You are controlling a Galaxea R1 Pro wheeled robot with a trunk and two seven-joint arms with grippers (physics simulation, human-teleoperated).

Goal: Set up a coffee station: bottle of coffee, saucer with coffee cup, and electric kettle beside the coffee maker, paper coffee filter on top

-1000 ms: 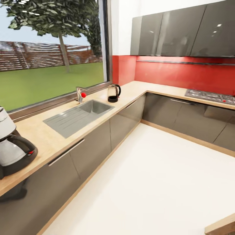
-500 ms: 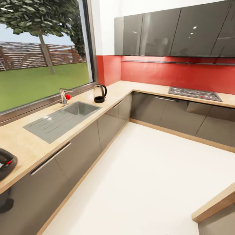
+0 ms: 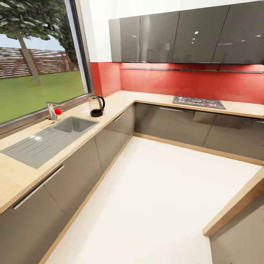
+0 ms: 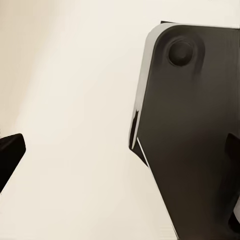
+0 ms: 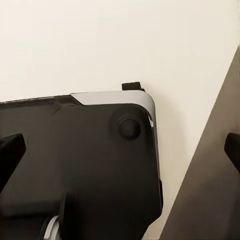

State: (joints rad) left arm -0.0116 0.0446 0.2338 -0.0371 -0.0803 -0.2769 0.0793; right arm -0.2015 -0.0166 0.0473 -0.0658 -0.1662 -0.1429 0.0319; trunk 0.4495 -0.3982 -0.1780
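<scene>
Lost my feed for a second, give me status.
Both claws open, empty, hanging over the floor. Kettle on the counter right of the sink, untouched. Floor ahead open, nothing blocking.

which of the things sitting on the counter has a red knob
The sink faucet by the window; its red knob sets it apart from the clear, black-based electric kettle beside the sink.

Dark robot base (image 5: 80,165) over pale floor (image 5: 100,45), gripper (image 5: 120,150) fingertips wide apart.
</scene>
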